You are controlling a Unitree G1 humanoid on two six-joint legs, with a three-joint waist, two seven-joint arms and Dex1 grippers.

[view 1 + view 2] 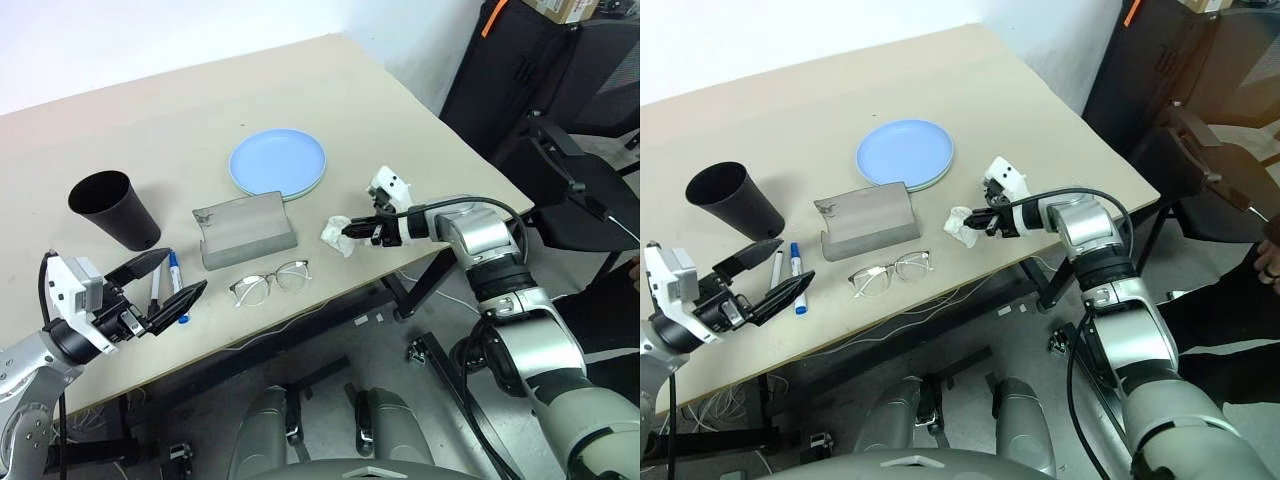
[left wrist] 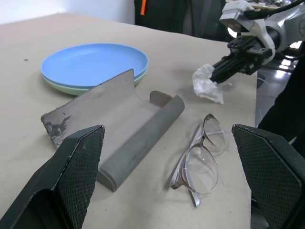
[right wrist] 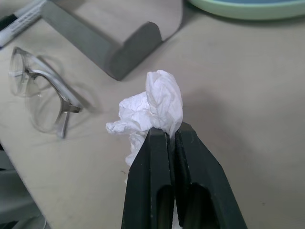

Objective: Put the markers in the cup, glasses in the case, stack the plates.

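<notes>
Right wrist view shows the right gripper (image 3: 167, 136) pinching a crumpled tissue (image 3: 152, 107) near the glasses (image 1: 269, 282) and open case (image 1: 243, 230); left gripper (image 1: 160, 285) spread above the markers (image 1: 176, 285).

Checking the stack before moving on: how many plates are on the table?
2: the blue plate lies on the green plate, stacked at the table's far side behind the case.

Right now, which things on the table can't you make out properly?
- Pale mint green plate: only its rim shows; the light blue plate covers it.
- White markers: the left gripper hides part of them in the eye views.
- Crumpled white tissue: its lower part sits behind the shut right gripper, wrist view.
</notes>
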